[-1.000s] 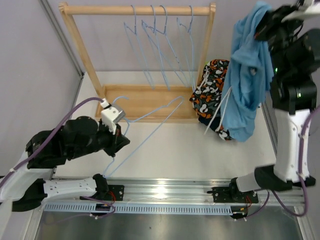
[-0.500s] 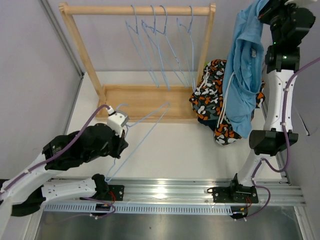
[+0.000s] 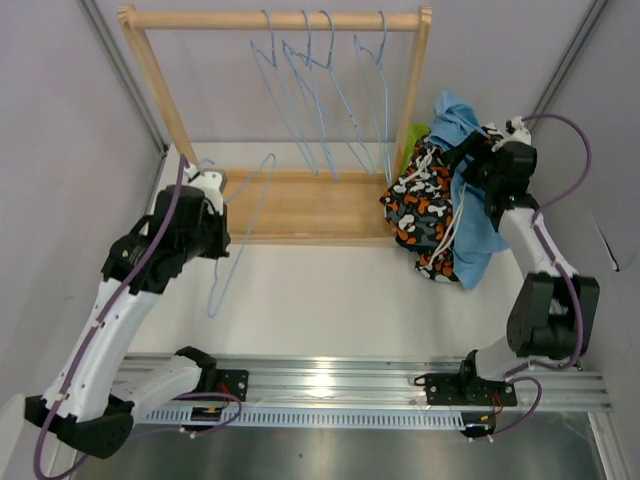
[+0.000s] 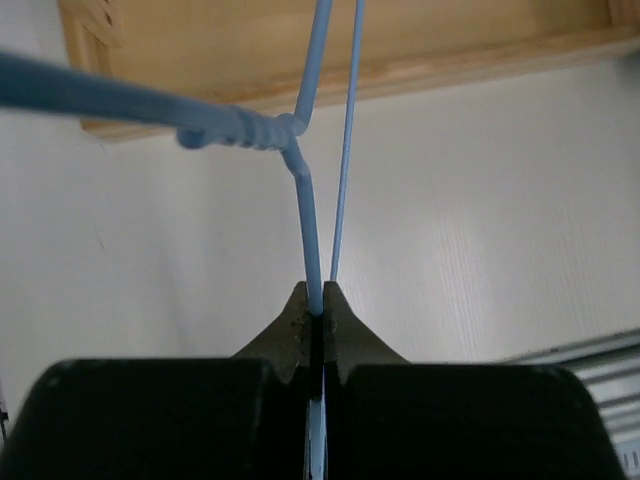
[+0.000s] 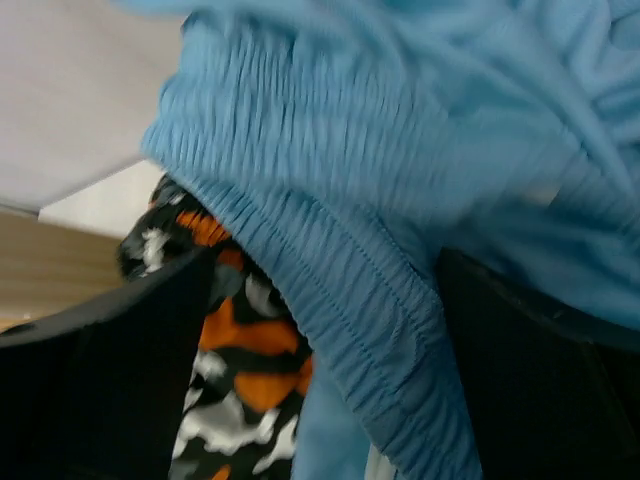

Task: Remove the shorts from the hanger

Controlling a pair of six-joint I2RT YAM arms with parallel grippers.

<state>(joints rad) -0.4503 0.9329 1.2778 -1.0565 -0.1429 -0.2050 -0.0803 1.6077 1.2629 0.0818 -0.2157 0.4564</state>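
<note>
My left gripper is shut on the wire of a bare light blue hanger, held tilted over the rack's left end. The light blue shorts lie draped on the heap right of the rack, over the orange-black-white camouflage shorts. A bit of lime green fabric shows behind the heap. My right gripper sits low on this heap. Its jaws stand wide apart, with the blue waistband lying loosely between them.
A wooden rack stands at the back with several empty blue hangers on its rail and a wooden base board below. A metal rail runs along the near edge. Walls close in left and right.
The right arm came down from high up with the light blue shorts onto the heap and its jaws opened. The left arm carried the hanger back and left, toward the rack.
</note>
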